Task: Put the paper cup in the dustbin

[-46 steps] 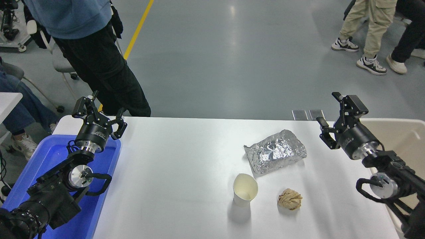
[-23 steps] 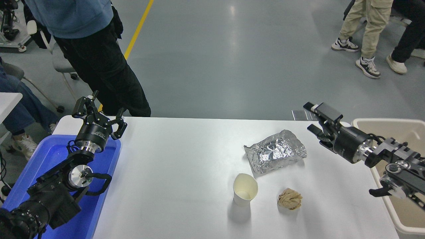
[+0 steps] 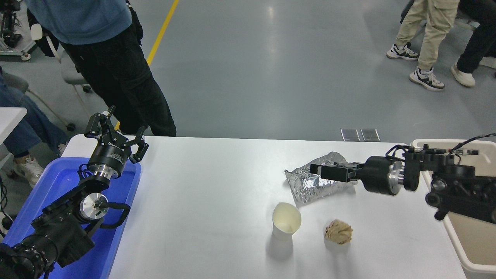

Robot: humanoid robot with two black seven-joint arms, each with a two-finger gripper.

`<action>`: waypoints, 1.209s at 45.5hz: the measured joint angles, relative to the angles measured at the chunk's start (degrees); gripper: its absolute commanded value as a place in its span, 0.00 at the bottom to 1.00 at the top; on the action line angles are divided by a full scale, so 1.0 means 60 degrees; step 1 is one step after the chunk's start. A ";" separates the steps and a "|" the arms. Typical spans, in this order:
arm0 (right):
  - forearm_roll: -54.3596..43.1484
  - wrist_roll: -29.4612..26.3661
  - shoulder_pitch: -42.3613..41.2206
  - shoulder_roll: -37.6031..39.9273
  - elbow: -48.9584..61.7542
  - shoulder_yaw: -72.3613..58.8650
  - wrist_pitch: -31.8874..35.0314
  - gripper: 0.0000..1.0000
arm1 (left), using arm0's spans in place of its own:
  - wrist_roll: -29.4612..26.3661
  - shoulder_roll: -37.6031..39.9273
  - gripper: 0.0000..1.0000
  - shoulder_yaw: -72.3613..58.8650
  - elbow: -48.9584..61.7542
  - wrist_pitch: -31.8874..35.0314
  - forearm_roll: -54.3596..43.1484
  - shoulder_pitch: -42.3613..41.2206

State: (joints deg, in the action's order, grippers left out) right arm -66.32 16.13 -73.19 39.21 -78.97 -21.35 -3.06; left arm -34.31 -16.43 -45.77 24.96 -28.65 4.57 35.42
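Fingers of the right gripper (image 3: 316, 169) point left, seen side-on over the foil bag (image 3: 310, 184); whether they stand wide or narrow can't be told from this angle. Nothing held, as far as shows. Right arm comes in from the right edge across the dustbin (image 3: 457, 240), which sits at the worktop's right end.

Paper cup (image 3: 286, 221) stands upright, mouth up, on the white worktop (image 3: 201, 201), nearer the camera than the foil bag, just left of the brown paper ball (image 3: 338, 231), apart from both. Gripper well clear of it.

Handling guess: cup looks empty, so very light, thin-walled, crushes easily, tips at a nudge. Best hold likely across the upper wall just under the rim, where it's stiffest, with a light squeeze; or one finger inside, one outside the rim.

Left gripper (image 3: 114, 135) parked lower left over the blue tray (image 3: 58, 182), fingers spread, empty.
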 measured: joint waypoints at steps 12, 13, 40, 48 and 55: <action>-0.0851 0.0034 -0.1229 -0.1371 0.0377 -0.2238 0.0010 0.99 | -0.0001 0.0000 1.00 -0.0001 0.0001 0.0000 0.0000 0.0000; -0.0893 0.0034 -0.1276 -0.1467 0.0431 -0.2341 0.0014 0.99 | -0.0001 0.0000 1.00 -0.0001 0.0000 0.0000 0.0000 0.0000; -0.1043 0.0165 -0.1429 -0.3497 0.1865 -0.3413 0.0049 0.98 | 0.0004 0.0000 1.00 0.0004 0.0001 0.0000 0.0000 0.0000; -0.0774 0.0169 -0.1309 -0.3785 0.2117 -0.3479 0.0078 0.98 | 0.0003 0.0000 1.00 0.0003 0.0001 0.0000 0.0000 0.0000; -0.0653 0.0191 -0.1202 -0.4086 0.2363 -0.3523 0.0087 0.87 | 0.0002 0.0000 1.00 0.0000 0.0001 0.0000 0.0000 0.0000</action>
State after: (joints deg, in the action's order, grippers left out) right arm -70.24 17.28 -80.40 14.69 -64.79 -42.49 -2.54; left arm -34.30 -16.44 -45.77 24.96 -28.65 4.57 35.42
